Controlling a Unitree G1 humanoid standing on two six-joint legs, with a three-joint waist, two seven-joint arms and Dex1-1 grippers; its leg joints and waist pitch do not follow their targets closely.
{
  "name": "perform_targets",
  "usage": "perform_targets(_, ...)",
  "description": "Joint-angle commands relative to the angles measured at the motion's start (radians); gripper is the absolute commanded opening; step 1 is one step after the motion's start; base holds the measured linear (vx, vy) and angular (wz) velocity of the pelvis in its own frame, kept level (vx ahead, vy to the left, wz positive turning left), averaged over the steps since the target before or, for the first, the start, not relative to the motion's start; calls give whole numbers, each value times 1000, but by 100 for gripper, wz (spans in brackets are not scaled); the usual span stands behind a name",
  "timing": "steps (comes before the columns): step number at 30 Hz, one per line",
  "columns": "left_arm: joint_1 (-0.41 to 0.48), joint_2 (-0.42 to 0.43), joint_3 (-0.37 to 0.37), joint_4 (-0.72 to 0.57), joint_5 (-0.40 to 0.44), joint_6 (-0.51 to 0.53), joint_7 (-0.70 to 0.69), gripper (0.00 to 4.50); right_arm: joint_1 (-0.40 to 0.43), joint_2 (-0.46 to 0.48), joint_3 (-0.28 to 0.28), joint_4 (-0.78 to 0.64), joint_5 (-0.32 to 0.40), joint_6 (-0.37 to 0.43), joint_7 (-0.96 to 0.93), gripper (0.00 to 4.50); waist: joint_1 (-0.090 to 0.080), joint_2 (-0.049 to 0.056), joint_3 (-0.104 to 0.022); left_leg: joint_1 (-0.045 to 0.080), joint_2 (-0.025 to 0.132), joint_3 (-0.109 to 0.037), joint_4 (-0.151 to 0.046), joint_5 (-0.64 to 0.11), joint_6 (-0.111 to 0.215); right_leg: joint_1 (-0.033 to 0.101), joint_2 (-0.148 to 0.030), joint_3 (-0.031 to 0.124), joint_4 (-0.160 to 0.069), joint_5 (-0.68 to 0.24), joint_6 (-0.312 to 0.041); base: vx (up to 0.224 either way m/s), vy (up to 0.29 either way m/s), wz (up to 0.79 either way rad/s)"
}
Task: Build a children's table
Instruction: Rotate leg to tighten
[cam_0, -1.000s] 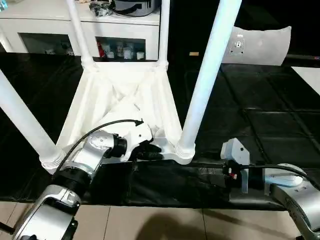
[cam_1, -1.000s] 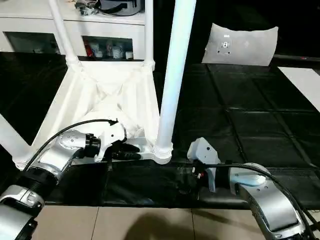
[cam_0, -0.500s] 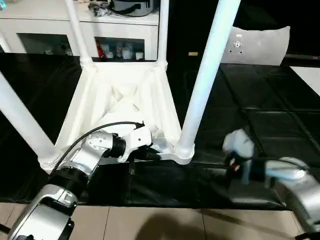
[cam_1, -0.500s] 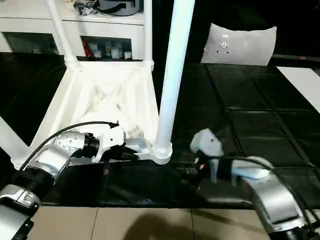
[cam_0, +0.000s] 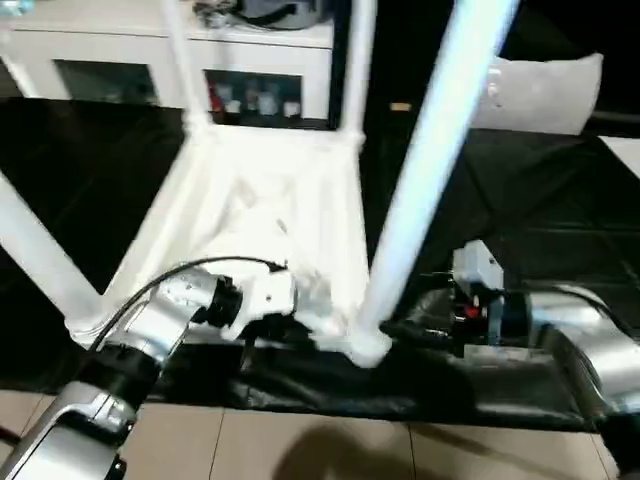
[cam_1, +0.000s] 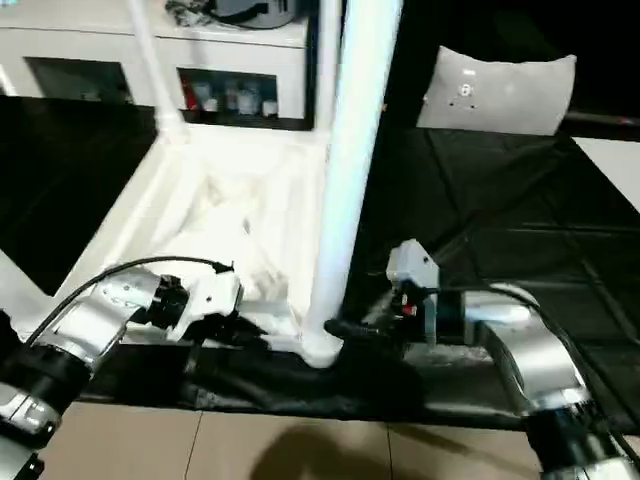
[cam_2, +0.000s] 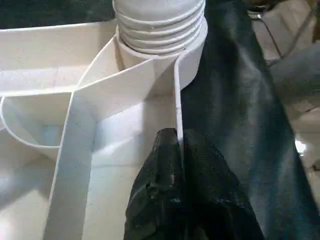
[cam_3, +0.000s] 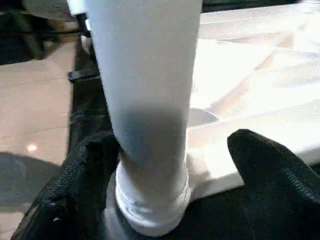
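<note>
The children's table lies upside down on a black mat, its white legs standing up from the corner sockets. My left gripper is shut on the thin near rim wall, just beside the near right socket. In the head view that gripper sits at the table's near edge. My right gripper is open with one black finger on each side of the near right leg, low by its ribbed base. One finger touches the leg and the other stands off it.
White cabinets with glass doors stand behind the table. A grey-white panel leans at the back right. The black mat stretches to the right, and tiled floor runs along its near edge.
My right gripper has moved only slightly and now straddles the near right leg's base. The left gripper has closed on the rim. The camera has shifted a little.
</note>
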Motion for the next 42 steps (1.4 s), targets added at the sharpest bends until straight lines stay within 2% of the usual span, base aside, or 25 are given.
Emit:
perform_targets(1,3,-5,-37,-33,16,-4,-37,0,-11,-5,9,31,-3,-26,38,344,-2,-7,-63,-11,94,-32,-62,51,107,67,-131,97,-55,-174,-69,0,0,0)
perform_targets(5,3,-3,-36,-45,23,2,-31,0,-32,-2,50,70,-13,-31,115,320,-2,-6,-64,-14,92,-33,-61,52,107,68,-130,95,-53,-169,-73,0,0,0)
perform_targets(10,4,1,-38,-43,29,3,-22,0,-54,18,61,116,-20,-43,125,276,-2,-6,-66,-14,91,-33,-60,64,104,68,-129,96,-51,-165,-73,0,0,0)
perform_targets(16,2,2,-38,-36,31,4,-23,0,-85,44,72,170,-32,-61,144,245,0,-4,-66,-14,90,-32,-59,56,100,67,-129,94,-53,-172,-71,0,0,0)
perform_targets(18,2,2,-39,-36,31,7,-24,0,-86,47,74,174,-32,-61,150,217,1,-3,-67,-14,90,-32,-59,59,98,68,-129,95,-53,-171,-69,0,0,0)
perform_targets(23,8,-7,-28,-41,18,37,-19,0,-66,38,86,153,-18,-33,176,192,1,-3,-68,-13,95,-34,-59,72,103,67,-131,96,-46,-135,-83,0,0,0)
perform_targets(24,14,-16,-17,-46,8,57,-4,0,-48,34,86,137,-11,-22,174,192,3,2,-68,-13,93,-33,-58,67,101,67,-131,96,-48,-137,-86,0,0,0)
perform_targets(25,15,-17,-15,-47,7,60,-1,0,-45,33,85,134,-10,-21,173,191,2,0,-67,-13,94,-33,-59,65,100,68,-130,96,-48,-139,-85,0,0,0)
perform_targets(29,8,-51,14,-38,13,131,93,0,10,40,66,71,10,50,124,190,14,1,-65,-8,97,-33,-61,58,95,65,-129,96,-54,-162,-77,0,0,0)
perform_targets(31,-4,-80,41,-28,1,179,147,0,35,54,59,40,15,80,79,190,19,-1,-62,-8,93,-30,-64,34,84,67,-131,96,-63,-208,-63,0,0,0)
perform_targets(33,-25,-124,74,-17,-13,238,225,0,60,97,58,21,-24,100,-39,190,20,-1,-57,-1,90,-30,-69,-3,65,64,-131,92,-80,-293,-36,0,0,0)
perform_targets(35,-37,-150,88,-10,-12,266,275,0,66,131,54,21,-51,120,-122,190,12,-2,-51,2,81,-29,-72,-47,43,65,-127,85,-98,-389,2,0,0,0)
perform_targets(37,-63,-198,106,15,-7,300,362,0,52,212,32,43,-90,158,-287,189,-3,-7,-46,6,66,-27,-69,-82,22,61,-119,69,-123,-501,64,0,0,0)
perform_targets(38,-68,-207,110,21,-6,304,380,0,49,228,26,45,-92,166,-313,189,-10,-6,-44,9,61,-26,-67,-94,19,59,-118,65,-130,-528,80,0,0,0)
perform_targets(39,-86,-236,123,39,-2,318,434,0,37,275,7,50,-96,194,-390,189,-23,-7,-43,7,52,-26,-61,-114,18,60,-114,50,-144,-576,117,0,0,0)
perform_targets(40,-97,-251,128,50,1,323,460,0,30,301,1,52,-104,202,-432,189,-34,-5,-45,14,50,-26,-57,-132,19,57,-110,35,-156,-598,143,0,0,0)
perform_targets(41,-106,-264,133,57,4,331,481,0,24,320,-4,49,-111,216,-467,189,-42,-2,-49,11,61,-33,-61,-137,25,67,-115,29,-159,-574,152,0,0,0)
perform_targets(42,-120,-282,140,71,9,335,517,0,12,352,-14,54,-121,229,-522,189,-47,2,-52,6,69,-36,-64,-134,29,72,-116,30,-156,-543,149,0,0,0)
